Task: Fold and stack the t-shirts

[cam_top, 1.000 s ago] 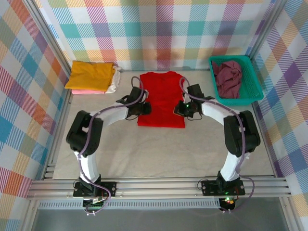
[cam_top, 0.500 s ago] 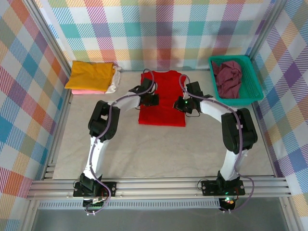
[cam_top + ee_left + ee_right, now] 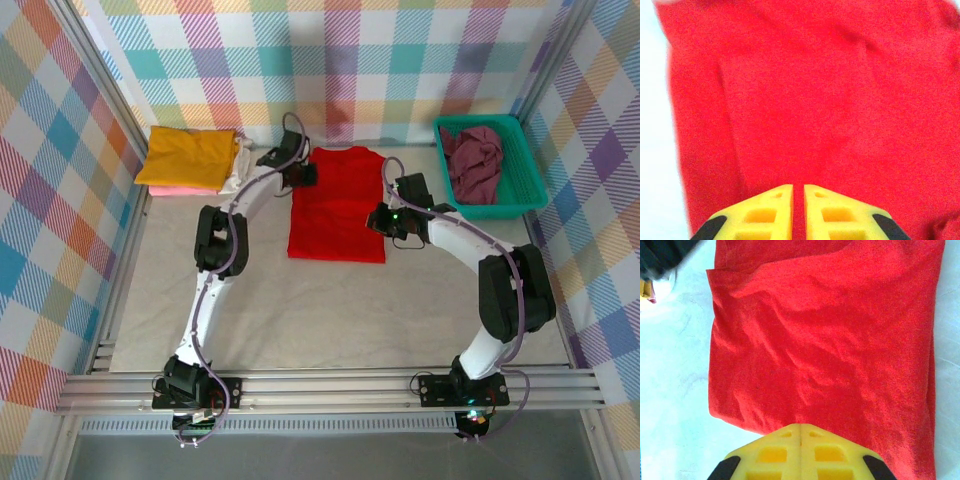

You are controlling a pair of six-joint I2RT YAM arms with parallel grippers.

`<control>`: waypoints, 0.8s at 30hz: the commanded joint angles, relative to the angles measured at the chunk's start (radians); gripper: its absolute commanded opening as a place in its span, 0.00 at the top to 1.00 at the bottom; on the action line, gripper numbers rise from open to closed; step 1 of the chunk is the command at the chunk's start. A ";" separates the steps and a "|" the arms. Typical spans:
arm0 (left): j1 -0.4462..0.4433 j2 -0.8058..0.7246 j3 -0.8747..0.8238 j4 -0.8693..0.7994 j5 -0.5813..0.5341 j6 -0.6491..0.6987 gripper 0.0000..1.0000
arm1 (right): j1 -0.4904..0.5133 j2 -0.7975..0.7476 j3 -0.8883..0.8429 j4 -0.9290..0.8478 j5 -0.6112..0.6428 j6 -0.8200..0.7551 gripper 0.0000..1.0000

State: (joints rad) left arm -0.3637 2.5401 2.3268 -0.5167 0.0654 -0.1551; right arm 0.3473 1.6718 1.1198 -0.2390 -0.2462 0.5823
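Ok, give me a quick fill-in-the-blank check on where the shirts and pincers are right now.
1. The t-shirt spread mid-table is ____.
2. The top t-shirt of the far-left stack is ____.
3. The maroon t-shirt lies crumpled in the teal ____.
4. The right pincer, at the spread shirt's right edge, is ____.
Missing words: red; yellow; basket; shut.

The overhead camera looks down on everything from behind; both wrist cameras stare closely at the same bright red cloth t-shirt (image 3: 337,205).
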 commanded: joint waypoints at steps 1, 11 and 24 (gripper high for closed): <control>0.013 -0.005 0.136 -0.059 -0.032 0.026 0.84 | 0.004 0.017 -0.020 0.000 0.004 -0.023 1.00; -0.008 -0.522 -0.698 0.398 0.051 -0.182 0.83 | -0.003 0.151 0.113 -0.049 -0.090 -0.028 1.00; -0.088 -0.670 -1.288 0.699 0.229 -0.332 1.00 | -0.006 0.124 -0.083 0.131 -0.250 0.129 1.00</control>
State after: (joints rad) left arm -0.4492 1.8492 1.0664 0.0914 0.2543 -0.4503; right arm 0.3462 1.8290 1.0622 -0.1558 -0.4694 0.6819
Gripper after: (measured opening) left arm 0.053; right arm 0.042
